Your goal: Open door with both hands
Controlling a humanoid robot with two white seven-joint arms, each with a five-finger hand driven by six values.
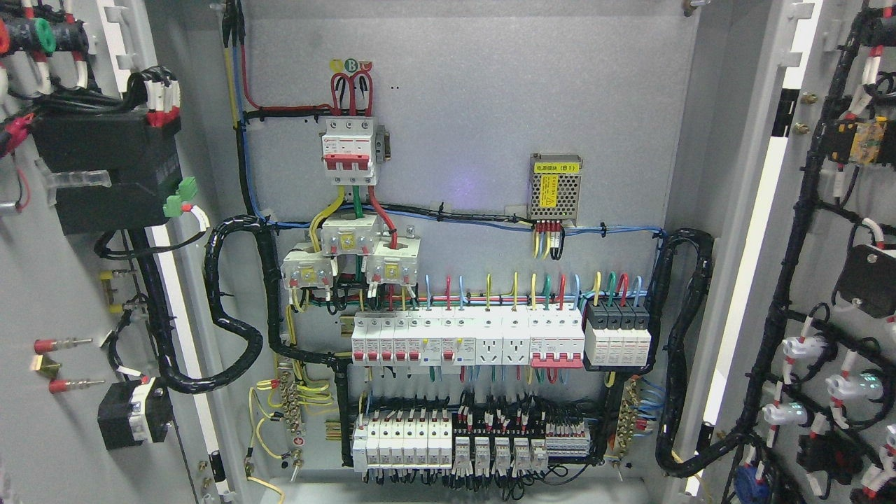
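Note:
Both doors of the grey electrical cabinet stand swung wide. The left door (63, 294) shows its inner face at the picture's left, the right door (833, 231) at the picture's right. Between them the cabinet's back panel (476, 105) is fully exposed. Neither of my hands nor any arm shows in the head view.
On the back panel sit a red-handled main breaker (348, 152), a small power supply (555, 185), and rows of white breakers (467, 339). Black cable bundles (231, 315) loop to each door. Black modules and wiring cover the inner faces of both doors.

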